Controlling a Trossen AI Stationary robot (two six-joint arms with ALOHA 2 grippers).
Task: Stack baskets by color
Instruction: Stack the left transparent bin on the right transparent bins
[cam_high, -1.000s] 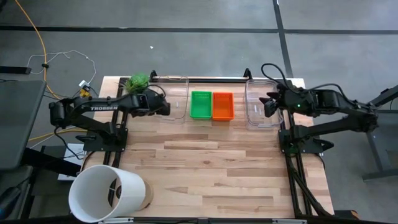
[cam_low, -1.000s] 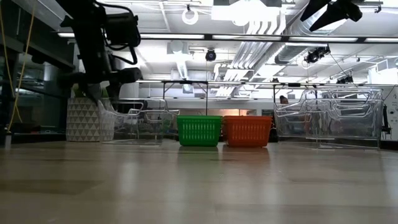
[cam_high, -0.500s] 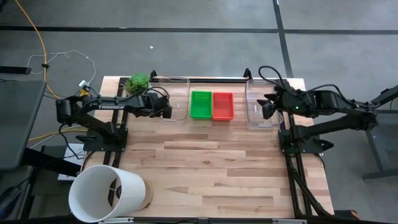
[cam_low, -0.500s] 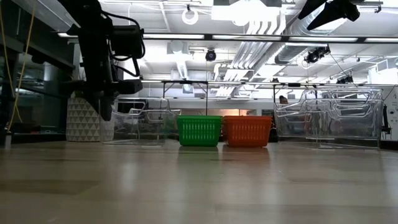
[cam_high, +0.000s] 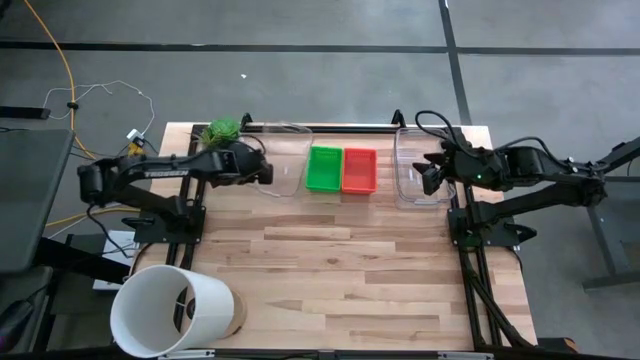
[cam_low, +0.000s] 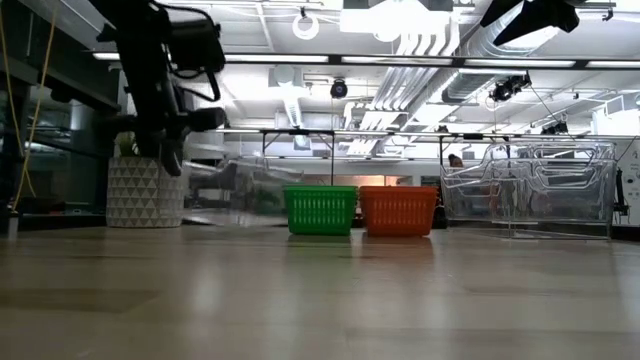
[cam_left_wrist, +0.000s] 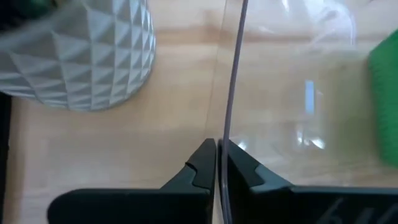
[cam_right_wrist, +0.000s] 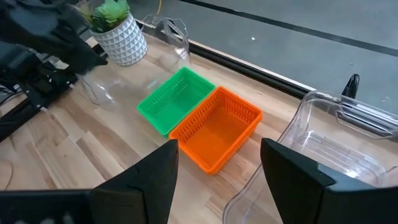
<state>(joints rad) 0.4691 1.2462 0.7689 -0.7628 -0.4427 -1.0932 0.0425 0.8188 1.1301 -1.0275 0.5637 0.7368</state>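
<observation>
At the table's far left | left gripper (cam_left_wrist: 216, 163) had just pinched the clear bin (cam_high: 285, 160) wall, tilting it (right gripper (cam_right_wrist: 217, 180) spread, waiting) | green basket (cam_high: 323, 168), red basket (cam_high: 359, 170) side by side, unstacked.

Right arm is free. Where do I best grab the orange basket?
Grip the orange perforated plastic basket by the rim of its right long wall, coming straight down with the open right pincer, one finger inside, one outside. It sits upright and open-topped. Its left wall lies against the green perforated plastic basket, while the right wall stands clear.
</observation>
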